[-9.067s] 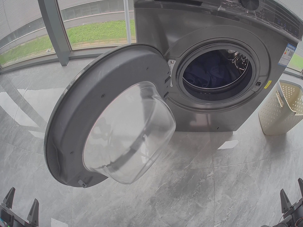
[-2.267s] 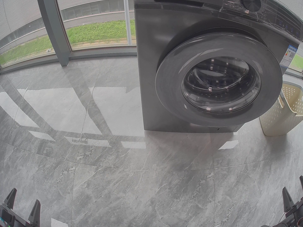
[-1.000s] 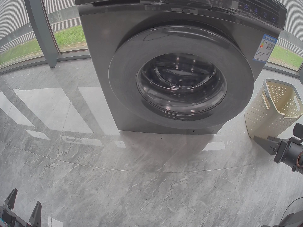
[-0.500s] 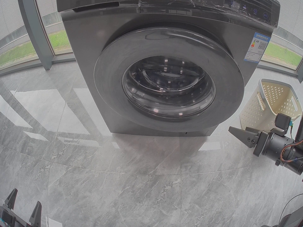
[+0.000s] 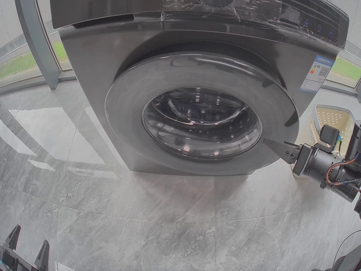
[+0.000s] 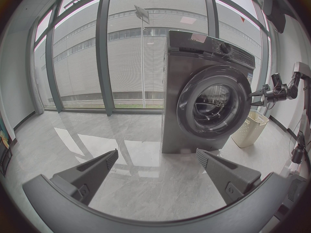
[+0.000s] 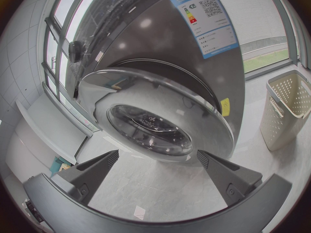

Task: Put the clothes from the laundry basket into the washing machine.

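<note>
From the head view we see the washing machine (image 5: pixel 94 64) filling the far middle, standing on the grey tiled floor (image 5: pixel 150 215). Its round door (image 5: pixel 124 106) is shut. Through the door's glass (image 5: pixel 201 123) we cannot make out what lies in the drum. The cream laundry basket (image 5: pixel 334 119) stands on the floor just beside the machine's right side, partly behind the right arm (image 5: pixel 327 166). The right jaws are held up at the door's lower right rim; we cannot tell from here whether they touch it. The left jaws sit low at the near left, over the floor and well apart from the machine, with their two fingertips (image 5: pixel 41 247) spread and nothing between them.

From the left wrist view we see the left jaws wide open and empty, their fingers (image 6: pixel 94 169) framing the floor. The machine (image 6: pixel 175 107) stands far off, door closed. The basket (image 6: pixel 247 133) is on its right, and the right arm (image 6: pixel 282 89) is raised with its tip at the door's right edge.

From the right wrist view we see the right jaws wide open, the fingers (image 7: pixel 226 175) holding nothing. The door's right rim (image 7: pixel 194 114) is close in front of them. The basket (image 7: pixel 285 110) stands upright near the machine's right side, and its perforated inner wall shows.
</note>
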### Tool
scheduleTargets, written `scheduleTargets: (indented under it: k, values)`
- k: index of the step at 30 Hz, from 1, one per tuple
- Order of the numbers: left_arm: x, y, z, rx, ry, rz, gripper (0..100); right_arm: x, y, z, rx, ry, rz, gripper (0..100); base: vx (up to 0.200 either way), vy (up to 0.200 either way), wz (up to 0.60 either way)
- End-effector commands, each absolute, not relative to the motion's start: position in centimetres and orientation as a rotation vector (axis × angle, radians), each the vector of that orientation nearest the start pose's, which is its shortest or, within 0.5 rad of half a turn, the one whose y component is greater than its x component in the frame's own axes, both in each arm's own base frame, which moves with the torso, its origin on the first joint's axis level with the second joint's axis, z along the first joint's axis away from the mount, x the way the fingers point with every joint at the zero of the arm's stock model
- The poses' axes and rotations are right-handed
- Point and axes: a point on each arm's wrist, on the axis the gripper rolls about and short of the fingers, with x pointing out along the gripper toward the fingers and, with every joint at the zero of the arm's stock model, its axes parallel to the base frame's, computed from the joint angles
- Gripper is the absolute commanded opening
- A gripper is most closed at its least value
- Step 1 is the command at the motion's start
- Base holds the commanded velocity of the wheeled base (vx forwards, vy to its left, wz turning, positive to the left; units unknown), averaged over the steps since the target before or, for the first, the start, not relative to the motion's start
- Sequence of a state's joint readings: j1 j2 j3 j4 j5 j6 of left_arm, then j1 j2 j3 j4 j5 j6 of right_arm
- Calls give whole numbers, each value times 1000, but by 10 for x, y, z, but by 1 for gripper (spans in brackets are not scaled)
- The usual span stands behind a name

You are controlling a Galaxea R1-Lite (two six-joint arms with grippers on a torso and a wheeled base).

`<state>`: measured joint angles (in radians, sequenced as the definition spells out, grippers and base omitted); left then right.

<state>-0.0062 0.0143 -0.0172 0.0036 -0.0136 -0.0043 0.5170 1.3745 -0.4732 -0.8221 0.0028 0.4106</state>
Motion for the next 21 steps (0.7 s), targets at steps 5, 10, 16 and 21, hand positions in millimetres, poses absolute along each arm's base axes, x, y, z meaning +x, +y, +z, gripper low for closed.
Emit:
scheduleTargets:
  k: [5,10,16,21]
  values:
    - [-23,0,75,-5,5,-21,100,193,94,201,387,150,434,100,80,0,0]
    - [-23,0,75,-5,5,-21,100,197,83,206,394,121,372,100,0,0,0]
    - [-23,0,75,-5,5,-21,100,191,80,201,391,131,354,100,0,0,0]
    - [-23,0,75,-6,5,-21,100,167,74,187,368,163,375,100,0,0,0]
